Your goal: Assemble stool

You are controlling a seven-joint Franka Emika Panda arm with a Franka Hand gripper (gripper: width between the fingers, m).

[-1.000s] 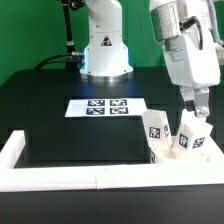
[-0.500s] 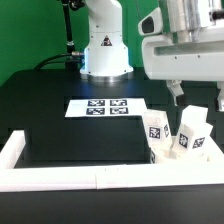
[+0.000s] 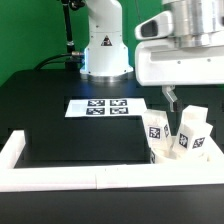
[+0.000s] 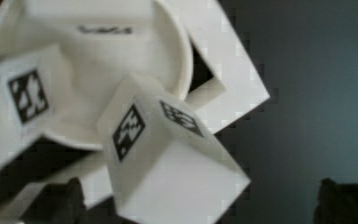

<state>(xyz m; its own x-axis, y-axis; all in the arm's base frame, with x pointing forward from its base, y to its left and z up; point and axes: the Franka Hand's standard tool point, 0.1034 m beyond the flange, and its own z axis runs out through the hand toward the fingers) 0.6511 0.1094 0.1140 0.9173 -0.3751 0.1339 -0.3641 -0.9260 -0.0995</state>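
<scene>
In the exterior view, three white stool legs with black-and-white tags stand bunched at the right: one, a taller one and a lower one. They rest by the white round seat, which they mostly hide. My gripper hangs open above them, touching nothing; one finger shows clearly. In the wrist view the round seat lies below, with a tagged leg between my dark fingers and another leg beside it. My gripper holds nothing.
A long white border rail runs along the front and up the exterior view's left side. The marker board lies on the black table behind. The robot base stands at the back.
My gripper has turned, so its hand now spreads wide across the exterior view's upper right. It stayed open. The legs have not moved.
</scene>
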